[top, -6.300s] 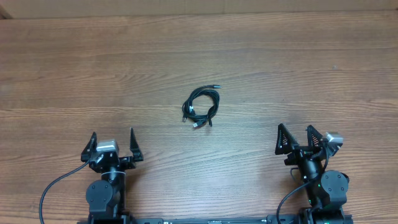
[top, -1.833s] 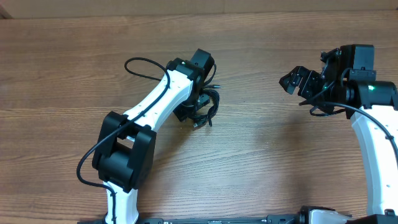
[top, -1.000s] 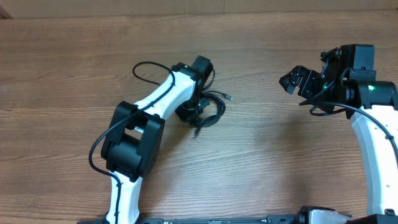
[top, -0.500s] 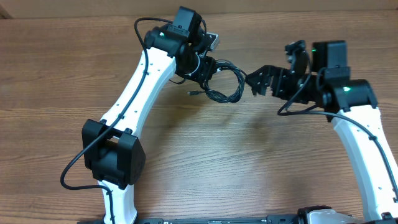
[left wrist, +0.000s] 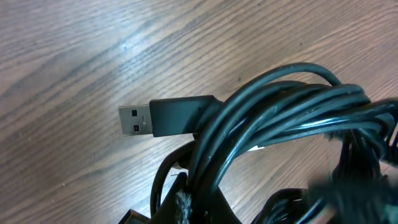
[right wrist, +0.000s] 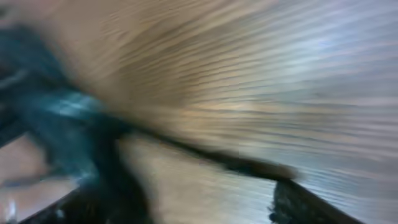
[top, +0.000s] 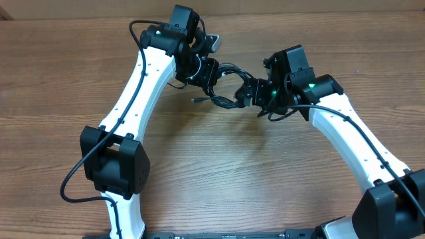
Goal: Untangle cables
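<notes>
The cables (top: 224, 102) are a small bundle of thin black cords lifted well above the wooden table (top: 80, 79) near its far middle. My left gripper (top: 207, 72) is shut on the bundle's left side. In the left wrist view the cables (left wrist: 292, 118) loop over my closed left gripper (left wrist: 205, 200), and a USB plug (left wrist: 163, 117) sticks out to the left. My right gripper (top: 250, 93) is at the bundle's right edge. The right wrist view is blurred: the right gripper (right wrist: 205, 202) has its jaws apart, dark cables (right wrist: 62, 115) lie to their left, and one strand (right wrist: 224, 160) crosses ahead.
The table's far edge (top: 279, 13) runs along the top of the overhead view. Both white arms reach in from the near side and meet over the bundle. The left arm's own thicker black wire (top: 136, 30) arcs out at the back left.
My right gripper has swung left to the bundle's right edge. My left gripper has moved well back and to the right and now has the cables in it.
</notes>
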{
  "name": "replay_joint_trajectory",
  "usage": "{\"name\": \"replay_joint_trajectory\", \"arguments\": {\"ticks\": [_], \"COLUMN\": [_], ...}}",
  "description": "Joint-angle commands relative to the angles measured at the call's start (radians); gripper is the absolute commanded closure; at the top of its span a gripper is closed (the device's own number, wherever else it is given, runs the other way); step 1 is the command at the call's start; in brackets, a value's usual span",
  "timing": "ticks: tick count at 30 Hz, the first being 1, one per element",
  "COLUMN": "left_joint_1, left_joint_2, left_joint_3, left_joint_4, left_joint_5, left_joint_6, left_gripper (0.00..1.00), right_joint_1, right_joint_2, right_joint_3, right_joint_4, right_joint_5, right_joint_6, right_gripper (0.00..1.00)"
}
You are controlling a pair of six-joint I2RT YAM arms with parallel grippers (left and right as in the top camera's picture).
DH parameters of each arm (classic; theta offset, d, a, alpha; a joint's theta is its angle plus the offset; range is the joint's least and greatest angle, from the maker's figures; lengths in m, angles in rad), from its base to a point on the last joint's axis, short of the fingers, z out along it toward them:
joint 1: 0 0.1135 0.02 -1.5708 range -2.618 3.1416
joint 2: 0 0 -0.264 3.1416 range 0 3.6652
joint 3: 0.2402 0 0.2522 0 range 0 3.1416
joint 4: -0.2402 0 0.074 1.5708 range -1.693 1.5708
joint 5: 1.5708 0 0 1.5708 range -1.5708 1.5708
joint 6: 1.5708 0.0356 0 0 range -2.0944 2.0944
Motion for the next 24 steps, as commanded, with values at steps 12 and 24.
{"name": "replay_joint_trajectory", "arguments": {"ticks": [12,24], "left_joint_1": [0.046,0.182], "left_joint_2": [-0.044,-0.043], "left_joint_3": [0.026,0.026], "left_joint_4": [-0.034,0.039], "left_joint_5": [0.684,0.942], "left_joint_6": [0.176,0.33], "left_gripper": [0.96,0.96], "right_joint_1": [-0.025,-0.156], "right_joint_2": [0.134,0.05], "right_joint_3": [0.017,0.076], "right_joint_4": [-0.068,-0.108], "right_joint_5": [0.254,-0.264], "right_joint_6": [0.131,-0.24], "right_gripper": [0.27,0.26]}}
